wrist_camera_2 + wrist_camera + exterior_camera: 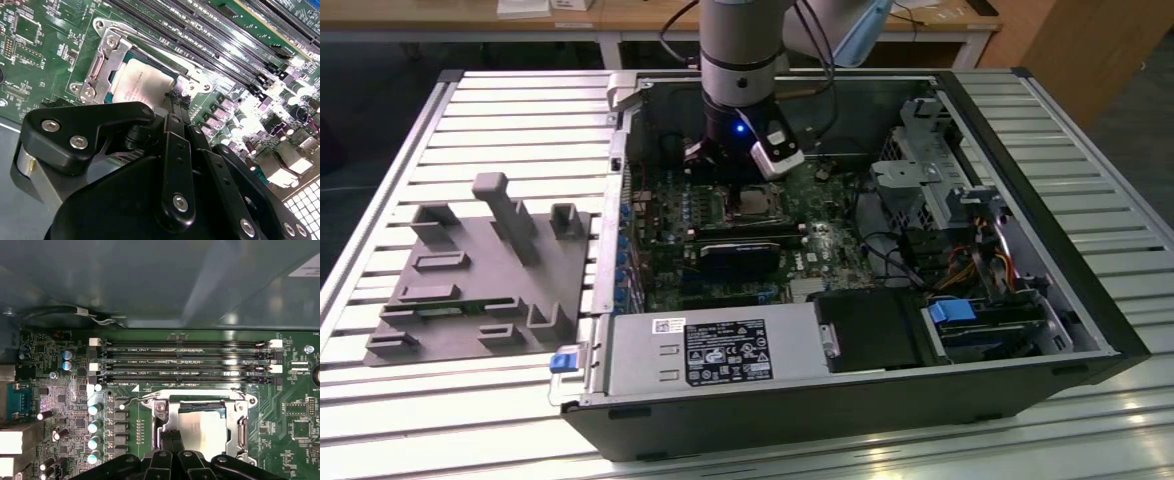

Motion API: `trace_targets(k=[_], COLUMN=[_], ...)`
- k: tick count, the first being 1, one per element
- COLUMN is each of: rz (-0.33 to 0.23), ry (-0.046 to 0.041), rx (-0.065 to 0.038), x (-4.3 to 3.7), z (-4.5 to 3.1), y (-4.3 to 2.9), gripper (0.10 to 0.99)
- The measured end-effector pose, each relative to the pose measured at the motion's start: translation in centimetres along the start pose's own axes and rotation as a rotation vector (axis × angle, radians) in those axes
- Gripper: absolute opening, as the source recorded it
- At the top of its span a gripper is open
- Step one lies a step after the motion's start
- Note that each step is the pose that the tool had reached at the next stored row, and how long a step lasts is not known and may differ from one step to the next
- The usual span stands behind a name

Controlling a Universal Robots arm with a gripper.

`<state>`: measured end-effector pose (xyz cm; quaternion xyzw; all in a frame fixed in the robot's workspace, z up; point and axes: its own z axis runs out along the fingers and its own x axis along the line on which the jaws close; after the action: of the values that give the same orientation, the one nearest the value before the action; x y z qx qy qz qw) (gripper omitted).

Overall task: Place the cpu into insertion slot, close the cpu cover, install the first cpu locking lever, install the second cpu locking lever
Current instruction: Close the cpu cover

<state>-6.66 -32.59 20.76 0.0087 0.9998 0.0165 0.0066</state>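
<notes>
Already seated, cpu (pixel 205 432) — print illegible — sits beside hand (pixel 172 436).

Bright glare streaks the memory slots (pixel 215 35); shadows elsewhere.

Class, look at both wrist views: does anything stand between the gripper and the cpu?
Nothing visible does. The gripper sits at the rim of the cpu cover, right beside the bare metal top of the cpu.

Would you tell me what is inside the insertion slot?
The cpu lies in the insertion slot, its silver top showing; the gripper covers one edge, and what lies beneath it is hidden.
</notes>
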Motion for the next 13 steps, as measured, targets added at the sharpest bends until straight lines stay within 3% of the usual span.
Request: trace_targets(k=[13], rz=[0.0], ry=[0.0003], rx=[0.0], x=[0.29], z=[0.55], y=[-0.03], gripper=[0.102])
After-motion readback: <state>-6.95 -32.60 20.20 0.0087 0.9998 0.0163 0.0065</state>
